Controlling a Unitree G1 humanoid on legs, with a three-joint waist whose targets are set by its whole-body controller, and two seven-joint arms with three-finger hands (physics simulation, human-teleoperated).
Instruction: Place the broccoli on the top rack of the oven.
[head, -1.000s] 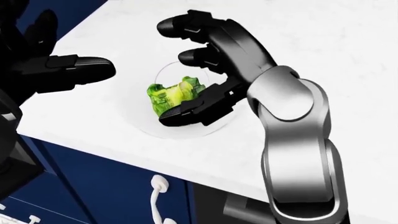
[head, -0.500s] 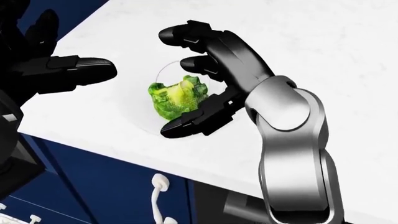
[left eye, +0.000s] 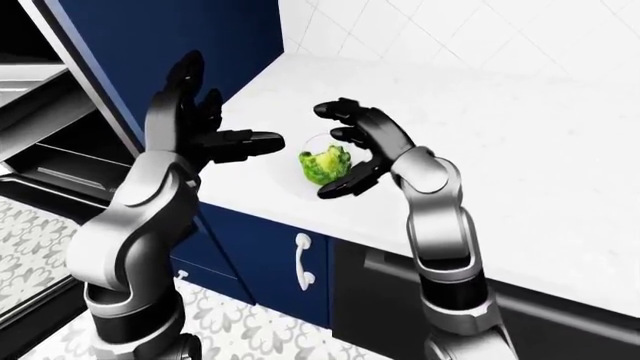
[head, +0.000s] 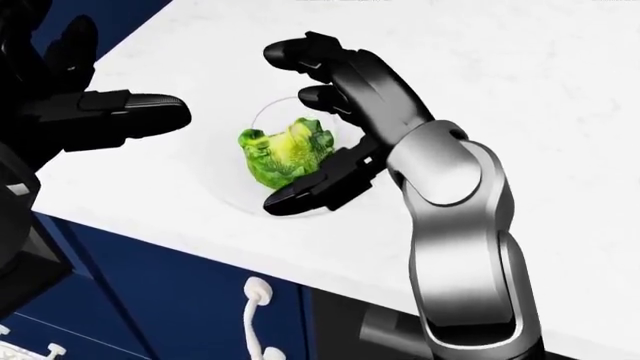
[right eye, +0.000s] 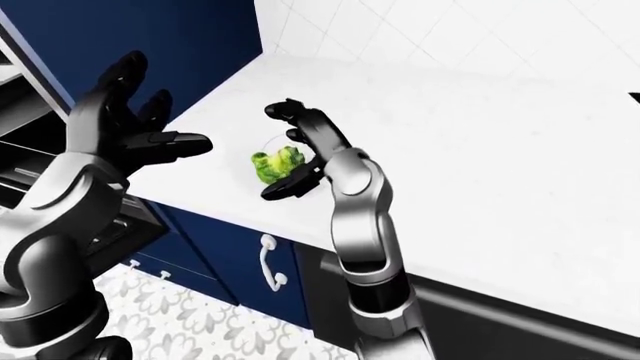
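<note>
The green broccoli (head: 285, 154) lies in a shallow clear glass dish (head: 238, 196) near the edge of the white counter (head: 520, 90). My right hand (head: 283, 129) is cupped round it from the right, open: two fingers arch above it and the thumb lies just below, close to the floret. To the left, my left hand (head: 120, 75) hovers open beside the dish, its thumb pointing at the broccoli and apart from it. In the left-eye view the oven (left eye: 45, 150) stands open at the far left, its racks dimly visible.
Navy cabinets (left eye: 250, 247) run under the counter, one with a white handle (left eye: 303, 262). A dark appliance front (left eye: 375, 289) sits right of it. A tall navy panel (left eye: 160, 45) separates oven and counter. The floor is patterned tile (left eye: 250, 337); white wall tiles back the counter.
My right hand has crept slightly down the picture and its thumb has eased off the broccoli, which has shifted a little. The left hand has barely moved.
</note>
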